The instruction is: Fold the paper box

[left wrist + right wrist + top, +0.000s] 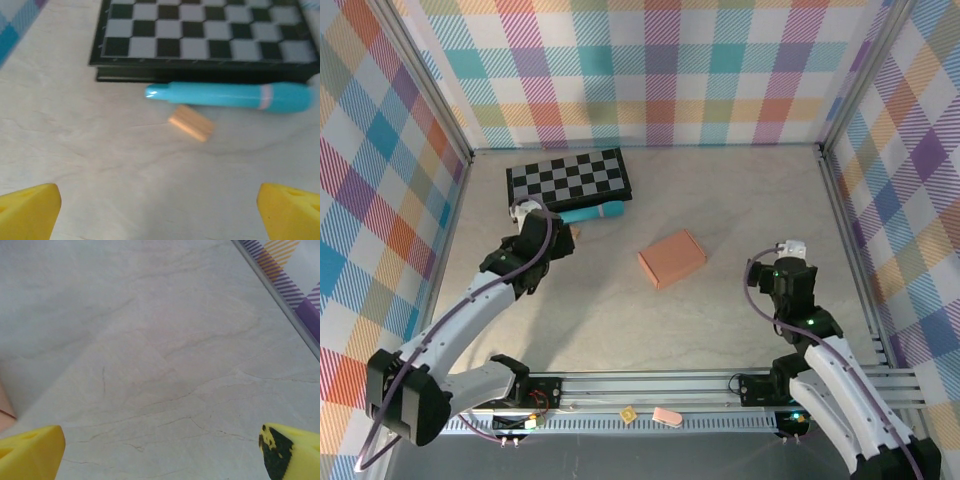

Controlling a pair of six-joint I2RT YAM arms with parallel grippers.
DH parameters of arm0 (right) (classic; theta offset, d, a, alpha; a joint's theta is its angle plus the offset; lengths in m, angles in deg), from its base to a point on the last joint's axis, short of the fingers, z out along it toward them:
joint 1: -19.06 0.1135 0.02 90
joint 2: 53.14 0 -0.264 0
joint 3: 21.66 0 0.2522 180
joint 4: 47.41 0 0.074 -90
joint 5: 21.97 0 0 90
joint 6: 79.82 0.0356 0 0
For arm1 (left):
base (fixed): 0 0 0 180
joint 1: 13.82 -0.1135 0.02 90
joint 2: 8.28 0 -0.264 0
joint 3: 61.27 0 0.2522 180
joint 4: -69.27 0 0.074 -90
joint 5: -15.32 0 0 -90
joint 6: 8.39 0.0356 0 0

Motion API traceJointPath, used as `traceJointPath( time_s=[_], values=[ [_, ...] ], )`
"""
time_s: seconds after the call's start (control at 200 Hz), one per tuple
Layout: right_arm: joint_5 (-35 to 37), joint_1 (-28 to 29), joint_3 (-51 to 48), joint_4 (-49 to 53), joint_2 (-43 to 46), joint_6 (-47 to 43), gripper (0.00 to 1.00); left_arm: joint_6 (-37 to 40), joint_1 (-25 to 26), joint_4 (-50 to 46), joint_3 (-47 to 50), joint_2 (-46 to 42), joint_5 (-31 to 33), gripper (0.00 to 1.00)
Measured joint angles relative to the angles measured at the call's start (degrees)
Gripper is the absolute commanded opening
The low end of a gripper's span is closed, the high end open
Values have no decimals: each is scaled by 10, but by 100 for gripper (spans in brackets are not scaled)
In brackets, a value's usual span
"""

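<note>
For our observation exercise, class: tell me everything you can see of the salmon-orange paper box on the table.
The paper box is plain, unmarked and salmon-orange, of what looks like thin cardboard. From above it shows a flat rectangular top with a slightly darker strip along its near sides, so it looks closed up rather than spread out. It lies flat near the middle of the pale table, turned at an angle to the table's edges. It sits apart from everything else; only the table touches it.

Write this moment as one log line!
paper box: looks closed, mid-table, unheld | left gripper: open, near teal pen | right gripper: open, over table
</note>
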Motion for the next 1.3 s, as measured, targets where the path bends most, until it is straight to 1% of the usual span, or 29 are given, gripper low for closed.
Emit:
traceJointPath(
  time_s=[0.1,0.21,0.335,0.5,0.675,0.785,0.865,0.915,0.97,1.035,1.12,1.3],
  values=[
    [-5,-5,-12,-63,-49,-30,99,57,-60,61,34,32,-37,100],
    [-16,-17,-33,-132,-86,-49,99,103,-97,137,66,75,-76,100],
    [-51,-65,-53,-209,-150,-65,99,134,-127,236,93,137,-124,100],
    [-125,-127,-59,-319,-241,-86,99,143,-168,351,106,223,-173,100],
    [-201,-178,-57,-448,-332,-88,99,169,-182,431,106,270,-218,100],
    [-229,-191,-33,-464,-371,-88,99,179,-193,484,117,273,-245,100],
    [-247,-192,-28,-481,-369,-87,99,182,-196,554,164,261,-255,100],
    [-256,-192,-29,-492,-364,-85,99,183,-196,621,212,257,-256,100],
    [-264,-192,-39,-516,-355,-78,99,183,-196,674,258,259,-256,100],
    [-273,-192,-53,-544,-350,-69,99,182,-196,693,285,261,-256,100],
    [-281,-192,-58,-566,-361,-58,99,182,-196,695,276,265,-257,100],
    [-305,-192,-41,-623,-467,-49,99,183,-196,728,254,265,-257,100]
  ],
)
